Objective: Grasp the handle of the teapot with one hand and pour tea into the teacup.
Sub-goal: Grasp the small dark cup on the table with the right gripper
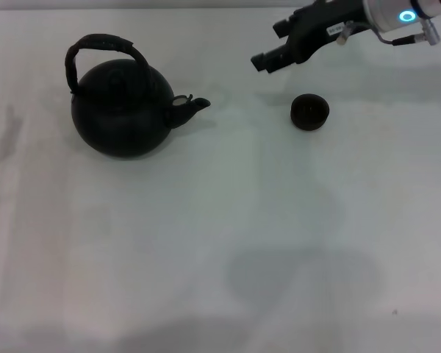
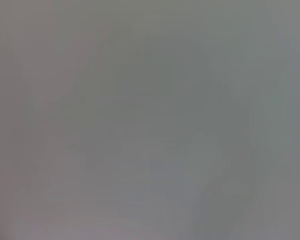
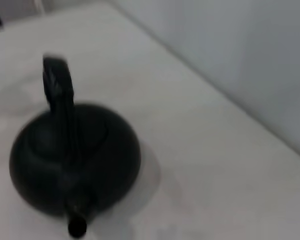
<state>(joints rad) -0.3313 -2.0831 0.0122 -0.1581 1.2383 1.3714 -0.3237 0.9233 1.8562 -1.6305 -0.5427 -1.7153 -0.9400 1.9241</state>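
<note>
The large matte-black teapot (image 1: 121,107) stands upright on the white table at the left, its short spout (image 1: 189,108) pointing right. Its dark arched handle (image 1: 103,45) loops over the top. The tiny black teacup (image 1: 309,112) sits to the right of the spout, apart from it. My right gripper (image 1: 266,60) hangs above the table at the upper right, just up and left of the teacup, holding nothing. The right wrist view shows the teapot (image 3: 75,155), its handle (image 3: 59,87) and spout (image 3: 77,226). My left gripper is out of view.
The white table (image 1: 228,235) stretches toward me in front of the teapot and cup. A pale wall (image 3: 240,55) runs along the table's far edge in the right wrist view. The left wrist view shows only a blank grey surface.
</note>
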